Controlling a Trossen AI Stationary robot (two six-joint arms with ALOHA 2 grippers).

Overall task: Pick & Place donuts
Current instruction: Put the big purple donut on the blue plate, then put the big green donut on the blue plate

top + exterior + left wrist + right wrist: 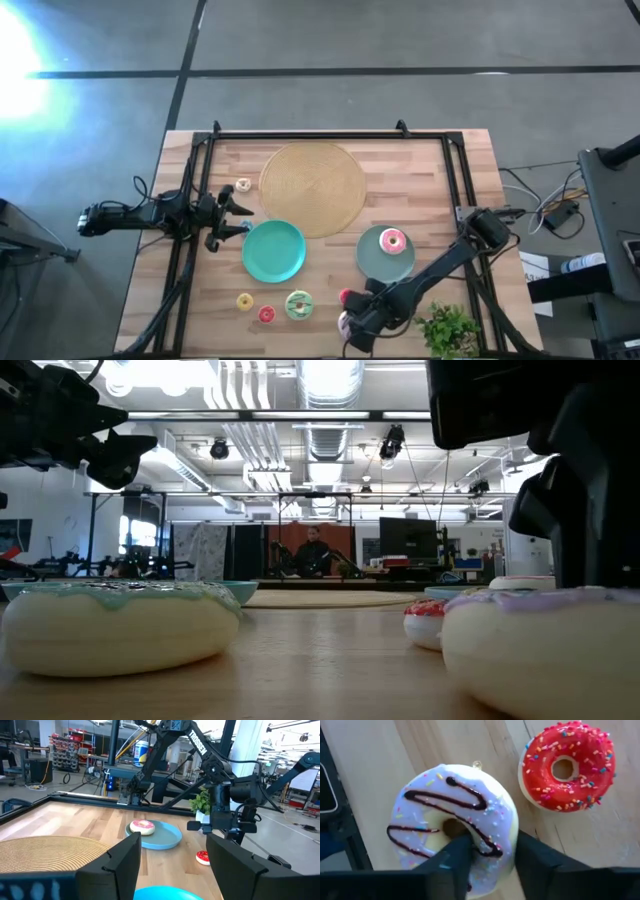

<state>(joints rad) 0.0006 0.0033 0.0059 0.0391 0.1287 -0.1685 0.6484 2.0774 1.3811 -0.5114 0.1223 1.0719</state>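
My right gripper (350, 322) is down at the table's near edge, over a lilac-iced donut with a dark drizzle (452, 825), and is shut on it. That donut lies flat on the wood (545, 650). A red sprinkled donut (567, 767) lies just beside it. A pink donut (392, 240) sits on the grey-green plate (372, 262). The green (298, 304), small red (267, 314) and yellow (244, 301) donuts lie near the front edge, and a cream one (242, 186) lies beside the woven disc. My left gripper (235, 215) hovers open, left of the teal plate (273, 250). My right gripper holds the lilac donut by the side of its ring (487, 845). One finger (455, 852) is in the centre hole and the other (537, 860) is against the outer rim. The fingers come from above, pointing down. The donut lies flat on the table.
The large tan woven disc (313, 188) fills the far middle of the table. A small green plant (447, 330) stands at the near right corner, close to my right arm. A black frame (330, 134) borders the table. Bare wood shows between the two plates.
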